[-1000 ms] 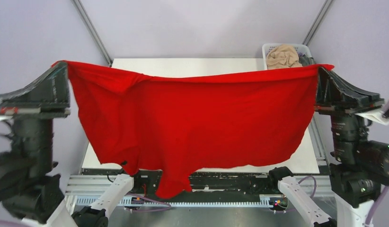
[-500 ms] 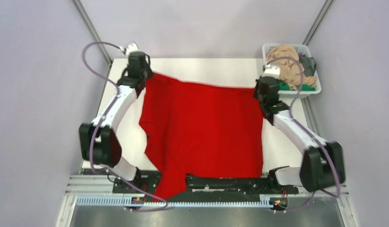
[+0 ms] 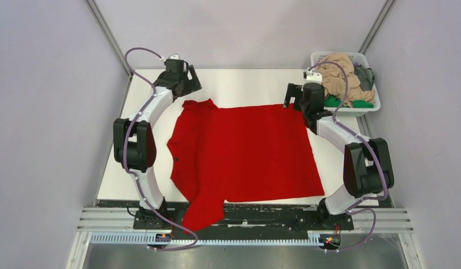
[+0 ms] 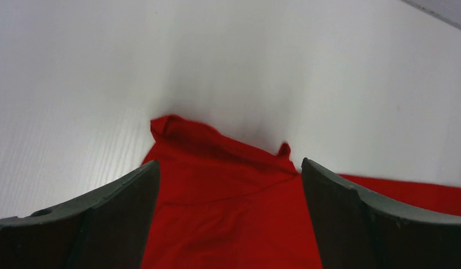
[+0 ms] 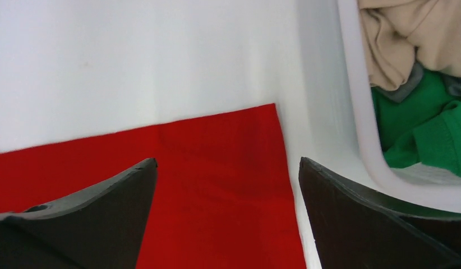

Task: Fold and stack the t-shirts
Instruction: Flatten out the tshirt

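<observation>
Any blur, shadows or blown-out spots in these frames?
Left wrist: soft, slightly smeared, grey shadow on the table behind the red t-shirt. Right wrist: sharp; white basket rim nearly washes into the table. Top external: crisp, even light.

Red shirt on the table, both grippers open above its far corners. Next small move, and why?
Probably lower the left gripper onto the far-left corner of the red t-shirt and tug it outward flat. Both grippers are open and hold nothing. Under the right gripper the far-right corner lies flat, but the left one is rumpled, so folding now would likely trap the crease.
</observation>
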